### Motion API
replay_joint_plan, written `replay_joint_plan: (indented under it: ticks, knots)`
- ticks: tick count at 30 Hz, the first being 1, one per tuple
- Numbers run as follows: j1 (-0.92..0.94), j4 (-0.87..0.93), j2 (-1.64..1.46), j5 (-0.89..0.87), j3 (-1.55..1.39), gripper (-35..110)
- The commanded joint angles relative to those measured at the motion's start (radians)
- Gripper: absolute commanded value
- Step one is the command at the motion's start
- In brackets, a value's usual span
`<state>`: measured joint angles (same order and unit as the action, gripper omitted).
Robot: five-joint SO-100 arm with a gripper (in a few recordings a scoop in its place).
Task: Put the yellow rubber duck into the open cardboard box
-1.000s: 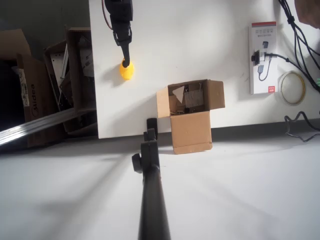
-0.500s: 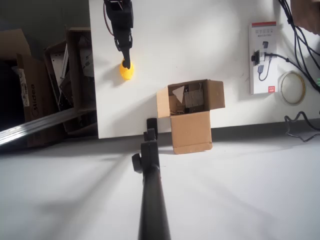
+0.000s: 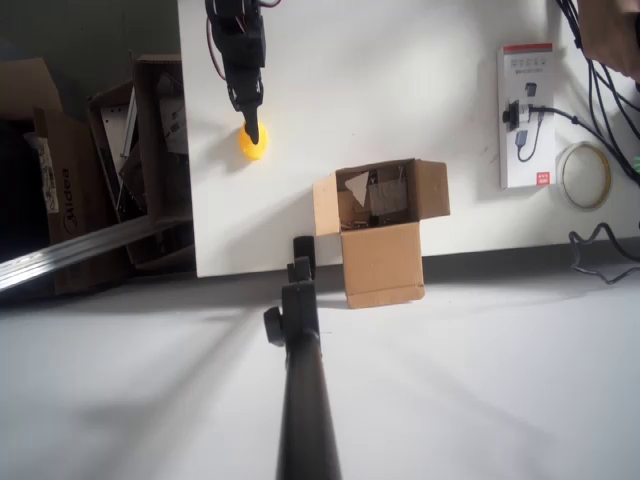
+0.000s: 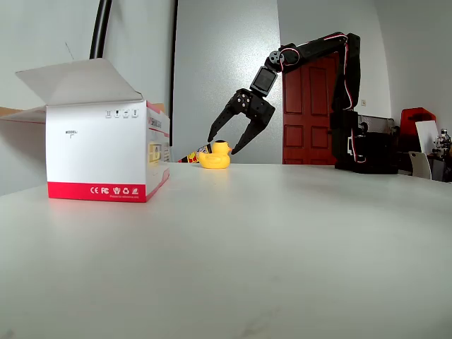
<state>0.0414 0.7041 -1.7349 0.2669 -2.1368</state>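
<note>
Fingers of the black gripper are spread wide and angled downward, one on each side of the yellow rubber duck, with nothing clamped between them; in the fixed view the tips hang just above and beside the duck's head. In the overhead view the gripper points down the picture, and its tip overlaps the top of the duck.

The duck sits upright on the white table, near the table's left edge in the overhead view and well apart from the open cardboard box, which stands at the table's near edge with its flaps spread and some scraps inside. In the fixed view the duck's long axis runs left to right; the beak points to the right.

A white box with a red strip stands at the left of the fixed view with its lid flap raised; it carries small "CE" and "FC" marks on the red band. In the overhead view the same box lies at the right, a cable running past it and a tape roll just beside it. A black pole crosses the overhead view's foreground. Dark cardboard boxes stand left of the table, one printed "Midea".
</note>
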Motion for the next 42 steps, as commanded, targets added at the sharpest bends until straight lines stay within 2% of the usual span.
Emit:
replay_joint_plan:
  ticks: [1,27,36,42]
  knots:
    - [0.000,-0.014,0.005,-0.003,0.046,24]
    - [-0.008,0.014,-0.018,0.006,0.054,9]
    - [-0.046,0.167,-0.215,0.011,0.106,9]
    - [-0.138,0.316,-0.262,-0.002,0.255,9]
